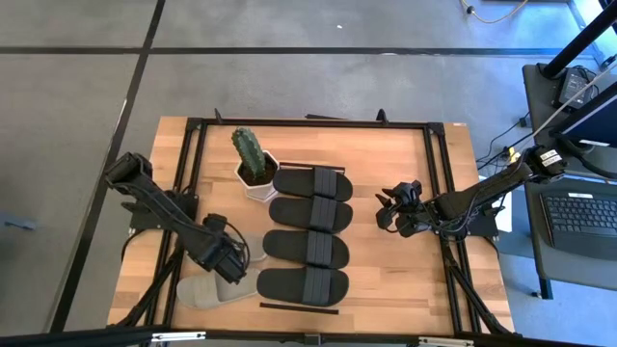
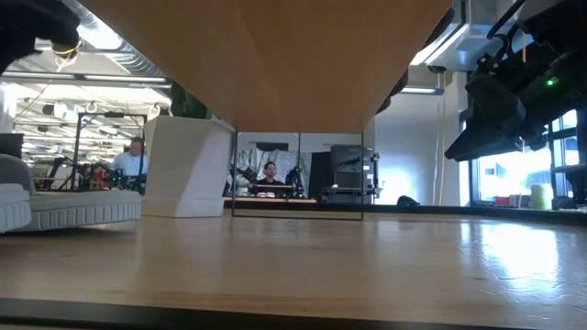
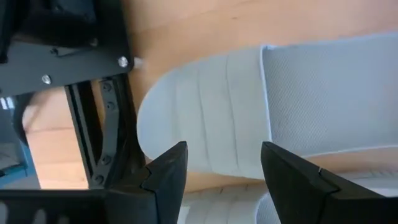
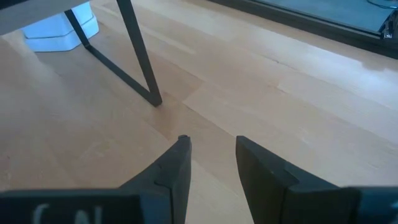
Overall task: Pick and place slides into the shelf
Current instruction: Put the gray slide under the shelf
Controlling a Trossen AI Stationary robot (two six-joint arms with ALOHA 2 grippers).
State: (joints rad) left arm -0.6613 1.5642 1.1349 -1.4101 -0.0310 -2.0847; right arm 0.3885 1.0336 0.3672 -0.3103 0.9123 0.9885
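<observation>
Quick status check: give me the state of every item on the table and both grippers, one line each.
Black slides: four lying flat in a row on the shelf.
Grey slides: two on the table, left of the shelf.
Cactus pot: upright beside the top black slide.
Left gripper: open, above a grey slide's end.
Right gripper: open, empty, over bare table.

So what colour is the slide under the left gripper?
Grey-beige. The slide shows best in the left wrist view, below the open left gripper.
</observation>
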